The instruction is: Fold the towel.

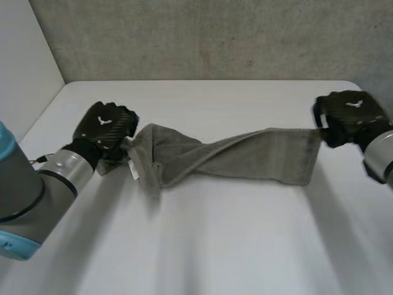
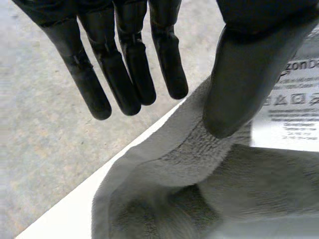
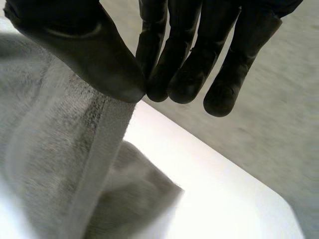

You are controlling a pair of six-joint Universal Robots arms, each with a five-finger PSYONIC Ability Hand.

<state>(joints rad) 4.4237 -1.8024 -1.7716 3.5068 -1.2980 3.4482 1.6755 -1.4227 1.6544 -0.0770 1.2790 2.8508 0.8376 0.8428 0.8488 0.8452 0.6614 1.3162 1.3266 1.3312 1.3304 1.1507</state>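
Note:
A grey towel (image 1: 245,157) hangs stretched and twisted between my two hands, just above the white table (image 1: 215,252). My left hand (image 1: 104,126) has the towel's bunched left end. In its wrist view its thumb (image 2: 244,74) presses on the towel (image 2: 174,164) next to a white label (image 2: 291,109), and its fingers (image 2: 129,64) stand straight beside the edge. At the towel's right end my right hand (image 1: 350,117) pinches the upper corner. In the right wrist view its thumb (image 3: 99,55) meets the fingertips (image 3: 179,74) on the hem of the towel (image 3: 50,149).
The table's far edge meets a concrete wall (image 1: 215,37). The table's left edge (image 1: 43,117) lies close to my left arm. A bare stretch of table (image 3: 214,199) lies under the right hand, with concrete floor (image 3: 279,124) past its rim.

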